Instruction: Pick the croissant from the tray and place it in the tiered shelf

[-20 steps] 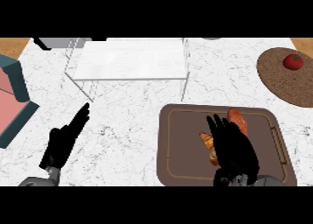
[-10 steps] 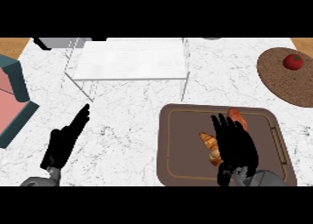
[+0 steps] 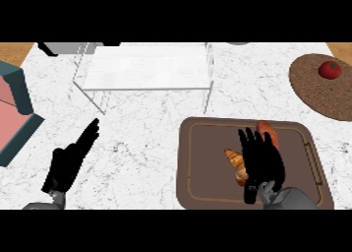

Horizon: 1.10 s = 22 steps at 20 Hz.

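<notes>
One flat right hand [image 3: 261, 158] covers the croissant [image 3: 237, 165] on the tray [image 3: 204, 147]

Red fruit [image 3: 329, 70] on round brown mat [image 3: 331, 98] — right; pink block [image 3: 8, 123] left

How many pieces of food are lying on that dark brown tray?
2: a croissant near the middle of the tray, partly under the right hand, and a reddish-brown piece at the far side. The hand may hide more.

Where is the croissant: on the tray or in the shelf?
On the tray; the croissant lies there, partly hidden by the right hand.
</notes>
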Motion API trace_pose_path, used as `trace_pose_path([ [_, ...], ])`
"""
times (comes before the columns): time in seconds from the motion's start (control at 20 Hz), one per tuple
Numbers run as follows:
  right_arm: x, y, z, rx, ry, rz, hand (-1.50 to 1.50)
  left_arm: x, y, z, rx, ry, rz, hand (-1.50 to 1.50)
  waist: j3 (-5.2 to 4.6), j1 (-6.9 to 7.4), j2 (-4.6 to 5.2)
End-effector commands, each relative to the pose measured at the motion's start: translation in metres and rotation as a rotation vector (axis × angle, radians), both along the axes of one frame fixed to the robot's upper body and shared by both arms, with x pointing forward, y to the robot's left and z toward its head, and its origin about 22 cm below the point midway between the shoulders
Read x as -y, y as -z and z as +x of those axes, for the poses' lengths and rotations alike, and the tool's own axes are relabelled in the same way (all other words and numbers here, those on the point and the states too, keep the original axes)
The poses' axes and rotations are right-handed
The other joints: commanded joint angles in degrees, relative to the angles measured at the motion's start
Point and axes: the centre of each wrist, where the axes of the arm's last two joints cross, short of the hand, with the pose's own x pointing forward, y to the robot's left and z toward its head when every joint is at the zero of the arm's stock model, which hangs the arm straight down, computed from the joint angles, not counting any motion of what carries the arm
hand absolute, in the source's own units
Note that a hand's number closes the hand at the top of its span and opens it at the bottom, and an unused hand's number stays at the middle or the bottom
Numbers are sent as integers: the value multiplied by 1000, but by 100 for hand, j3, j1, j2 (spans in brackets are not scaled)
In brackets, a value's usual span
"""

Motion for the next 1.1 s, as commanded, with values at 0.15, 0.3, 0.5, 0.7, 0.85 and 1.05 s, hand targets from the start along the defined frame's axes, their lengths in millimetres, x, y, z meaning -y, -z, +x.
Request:
trace_pose_path([
  [0.15, -1, 31, -7, -37, -15, 27, 150, 6, 17, 0, 1, 4, 6, 0, 6, -13, 11],
  [0.3, -18, 29, -1, -30, -106, 31, 150, -1, 11, -4, -1, -10, -6, 0, 6, 14, 11],
  [0.5, 3, 20, 12, 16, -109, 33, 150, 5, 12, 0, 5, -8, 13, 0, 6, -6, 11],
  [0.7, 7, 17, 0, 97, -96, 16, 150, 4, -8, 6, 11, 5, 8, 0, 6, -16, 4],
  [0.85, -11, 15, -6, 156, -86, 9, 150, 19, 1, 1, 6, 4, -2, 0, 6, -14, 3],
  [1.05, -42, -14, -14, 203, 24, 59, 150, -1, 5, 2, 2, -12, -4, 0, 4, -18, 0],
])
